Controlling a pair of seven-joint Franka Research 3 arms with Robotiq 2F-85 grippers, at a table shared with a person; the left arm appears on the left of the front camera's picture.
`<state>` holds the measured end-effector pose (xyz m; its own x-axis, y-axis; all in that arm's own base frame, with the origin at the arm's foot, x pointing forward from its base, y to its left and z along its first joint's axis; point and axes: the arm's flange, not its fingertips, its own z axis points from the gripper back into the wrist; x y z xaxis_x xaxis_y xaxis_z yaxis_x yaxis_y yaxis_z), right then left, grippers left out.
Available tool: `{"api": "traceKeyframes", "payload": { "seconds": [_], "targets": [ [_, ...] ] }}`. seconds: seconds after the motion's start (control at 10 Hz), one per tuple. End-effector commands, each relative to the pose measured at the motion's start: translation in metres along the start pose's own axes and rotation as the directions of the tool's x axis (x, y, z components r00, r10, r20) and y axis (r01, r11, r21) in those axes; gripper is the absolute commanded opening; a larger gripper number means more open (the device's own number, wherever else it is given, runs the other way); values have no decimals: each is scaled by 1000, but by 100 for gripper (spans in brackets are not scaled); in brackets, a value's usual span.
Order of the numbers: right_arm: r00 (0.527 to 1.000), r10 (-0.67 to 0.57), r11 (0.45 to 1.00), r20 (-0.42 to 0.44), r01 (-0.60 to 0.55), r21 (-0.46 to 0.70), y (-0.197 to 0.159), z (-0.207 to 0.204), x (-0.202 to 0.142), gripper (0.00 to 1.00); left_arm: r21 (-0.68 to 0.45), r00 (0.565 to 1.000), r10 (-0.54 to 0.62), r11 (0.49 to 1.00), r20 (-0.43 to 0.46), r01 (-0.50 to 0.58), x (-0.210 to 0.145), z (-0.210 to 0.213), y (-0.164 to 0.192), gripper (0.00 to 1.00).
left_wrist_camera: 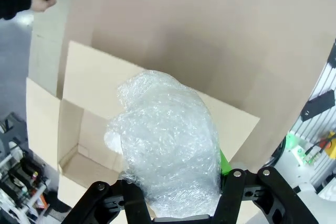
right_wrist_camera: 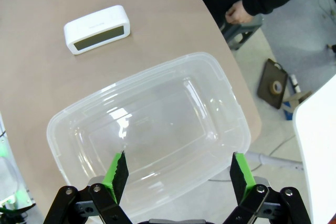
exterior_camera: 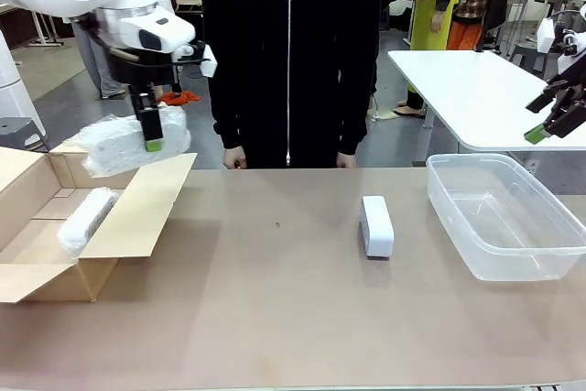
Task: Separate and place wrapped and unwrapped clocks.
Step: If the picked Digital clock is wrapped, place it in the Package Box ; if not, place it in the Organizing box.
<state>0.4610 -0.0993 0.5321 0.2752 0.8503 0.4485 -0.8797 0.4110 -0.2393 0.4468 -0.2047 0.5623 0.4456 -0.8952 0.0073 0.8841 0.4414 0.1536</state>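
The left gripper [exterior_camera: 153,139] is clamped on a wrapped bundle [exterior_camera: 114,146]. The bundle hangs above the far side of the open box [exterior_camera: 137,212] at the left end of the table [exterior_camera: 275,318], partly over a spread flap rather than squarely over the cavity. A second bundle [exterior_camera: 87,220] lies inside the box. The step in hand looks like setting the held bundle down in the box. To do it well, the arm should carry it inward until it sits over the bare floor beside the second bundle, clear of the flaps. It should then go low before the jaws part. Bubble wrap is soft and springy, so a release from height could bounce it off a flap and out onto the table. In the left wrist view the bundle bulges well past the fingers, so its free end needs room inside the walls too. The bare clock [exterior_camera: 376,226] rests near the middle of the table, just left of the clear bin [exterior_camera: 455,212] and not yet sorted. The right gripper [right_wrist_camera: 178,177] hovers over the bin with its jaws wide apart and nothing between them, well away from the left arm.
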Motion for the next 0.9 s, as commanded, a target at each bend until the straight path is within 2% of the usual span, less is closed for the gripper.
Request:
{"api": "traceKeyframes", "payload": {
  "seconds": [0.0,0.2,0.5,0.8],
  "targets": [
    [1000,2,1000,14,-2,7,-1,-1,-1,100,24,992,116,993,55,-118,-35,-11,0,54],
    [1000,2,1000,14,-2,7,-1,-1,-1,100,37,973,220,974,76,-223,-73,-16,14,54],
    [1000,2,1000,14,-2,7,-1,-1,-1,100,38,943,317,946,103,-323,-126,-32,34,54],
    [1000,2,1000,14,-2,7,-1,-1,-1,100,52,896,434,896,93,-440,-161,-51,56,54]
  ]
}}
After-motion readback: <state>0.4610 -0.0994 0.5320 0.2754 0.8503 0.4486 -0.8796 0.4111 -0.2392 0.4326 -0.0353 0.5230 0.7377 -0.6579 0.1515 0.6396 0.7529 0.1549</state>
